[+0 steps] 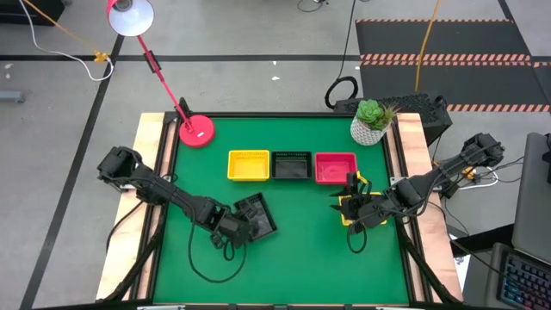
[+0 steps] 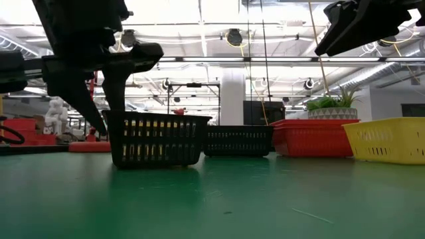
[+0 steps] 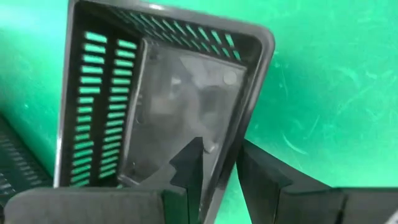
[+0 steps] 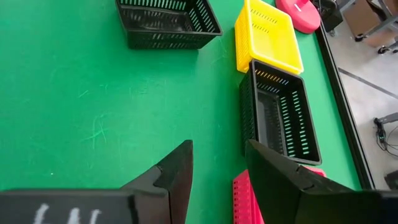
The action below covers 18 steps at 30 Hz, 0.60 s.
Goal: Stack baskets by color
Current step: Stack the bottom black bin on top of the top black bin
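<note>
From here I count five baskets in sight: a yellow basket (image 1: 248,164) and a second yellow basket (image 1: 346,217), a black basket (image 1: 292,164) and a second black basket (image 1: 256,215), and one red basket (image 1: 335,167). I also count one lamp (image 1: 196,131) and one potted plant (image 1: 368,129).

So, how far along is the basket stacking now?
Done: a yellow basket, a black basket and a red basket stand in a row; how many are nested in each cannot be seen. In hand: nothing yet; the left gripper's open fingers straddle a wall of the loose black basket, which sits on the table. Left: stacking it, and the second yellow basket below the open right gripper.
</note>
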Each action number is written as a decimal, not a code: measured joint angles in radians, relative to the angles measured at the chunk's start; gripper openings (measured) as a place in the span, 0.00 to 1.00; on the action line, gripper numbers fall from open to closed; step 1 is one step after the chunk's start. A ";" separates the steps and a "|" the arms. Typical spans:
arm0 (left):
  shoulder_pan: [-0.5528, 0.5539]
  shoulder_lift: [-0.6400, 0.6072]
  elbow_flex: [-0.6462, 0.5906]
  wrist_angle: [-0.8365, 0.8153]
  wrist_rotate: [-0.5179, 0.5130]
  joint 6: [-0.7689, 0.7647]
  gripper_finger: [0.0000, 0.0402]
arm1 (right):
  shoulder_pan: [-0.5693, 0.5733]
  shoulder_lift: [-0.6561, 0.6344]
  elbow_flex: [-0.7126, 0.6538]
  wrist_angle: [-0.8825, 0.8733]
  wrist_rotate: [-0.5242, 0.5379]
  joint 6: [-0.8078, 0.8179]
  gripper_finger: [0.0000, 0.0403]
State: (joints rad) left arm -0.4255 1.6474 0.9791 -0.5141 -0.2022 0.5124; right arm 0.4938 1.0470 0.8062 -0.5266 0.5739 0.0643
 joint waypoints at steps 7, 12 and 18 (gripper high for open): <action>0.000 0.000 0.000 0.006 0.000 0.020 0.24 | 0.000 0.000 0.000 0.000 0.000 -0.001 0.36; 0.000 0.000 0.000 -0.045 -0.003 0.027 0.24 | 0.000 0.000 0.000 0.000 0.000 -0.001 0.36; 0.000 0.000 0.000 -0.061 -0.010 0.017 0.24 | 0.000 0.000 0.000 0.000 0.000 -0.001 0.36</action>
State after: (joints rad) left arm -0.4255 1.6474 0.9791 -0.5750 -0.2124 0.5297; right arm 0.4938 1.0470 0.8062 -0.5270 0.5743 0.0635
